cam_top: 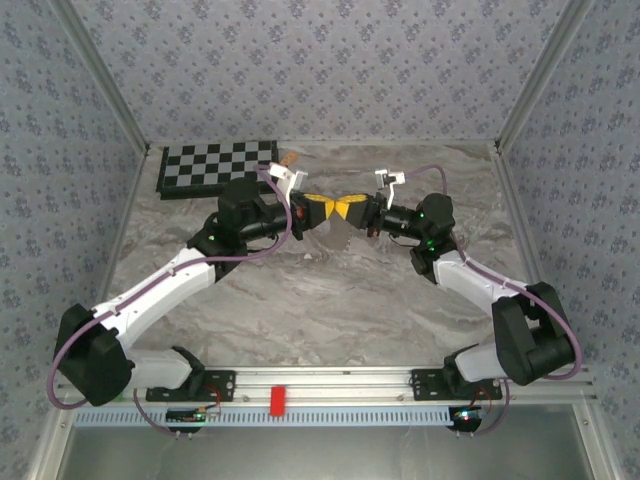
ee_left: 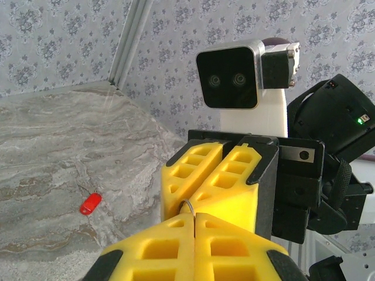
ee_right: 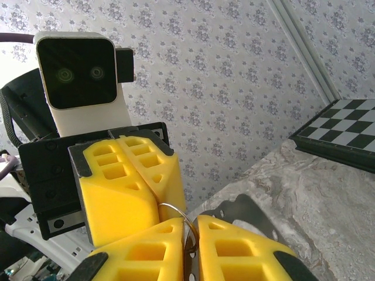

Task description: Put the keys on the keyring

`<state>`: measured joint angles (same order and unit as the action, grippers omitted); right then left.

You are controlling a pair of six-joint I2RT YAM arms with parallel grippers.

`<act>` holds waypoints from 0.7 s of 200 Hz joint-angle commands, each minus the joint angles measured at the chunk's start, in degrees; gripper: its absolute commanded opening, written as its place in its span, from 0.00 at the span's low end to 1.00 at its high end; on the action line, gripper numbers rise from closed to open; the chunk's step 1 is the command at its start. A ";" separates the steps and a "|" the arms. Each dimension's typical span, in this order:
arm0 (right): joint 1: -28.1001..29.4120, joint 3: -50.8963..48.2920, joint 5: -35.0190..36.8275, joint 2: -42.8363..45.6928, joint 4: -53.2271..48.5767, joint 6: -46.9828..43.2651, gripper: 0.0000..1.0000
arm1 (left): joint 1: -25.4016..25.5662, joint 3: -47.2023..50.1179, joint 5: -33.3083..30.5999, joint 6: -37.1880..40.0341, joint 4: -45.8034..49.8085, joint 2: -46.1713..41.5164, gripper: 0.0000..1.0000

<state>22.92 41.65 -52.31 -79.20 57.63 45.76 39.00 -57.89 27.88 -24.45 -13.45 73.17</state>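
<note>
The keyring (ee_left: pixel 188 205) is a thin silvery loop held in the air between two yellow-fingered grippers that meet tip to tip over the middle of the table. My left gripper (cam_top: pixel 322 209) (ee_left: pixel 195 214) is shut, its fingers pressed together on the ring's near rim. My right gripper (cam_top: pixel 350 208) (ee_right: pixel 192 225) faces it, closed down to a narrow slit with the keyring's (ee_right: pixel 176 209) other side inside it. The key (ee_left: pixel 90 204), tiny and red-headed, lies loose on the marble table, down and to the left of the fingers in the left wrist view.
A checkerboard (cam_top: pixel 215 165) lies at the table's back left, with a small orange-brown piece (cam_top: pixel 288 158) by its right corner. A red block (cam_top: pixel 277 399) sits on the front rail between the arm bases. A dark flat plate with holes (ee_right: pixel 258 208) hangs under the grippers.
</note>
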 commanded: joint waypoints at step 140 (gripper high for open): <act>0.64 -0.52 2.38 1.85 2.51 1.80 0.00 | -1.02 1.16 -1.21 -2.47 -3.91 -2.94 0.40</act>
<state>23.16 41.50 -51.46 -79.15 58.19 45.82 38.61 -57.74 27.57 -24.88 -13.67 73.08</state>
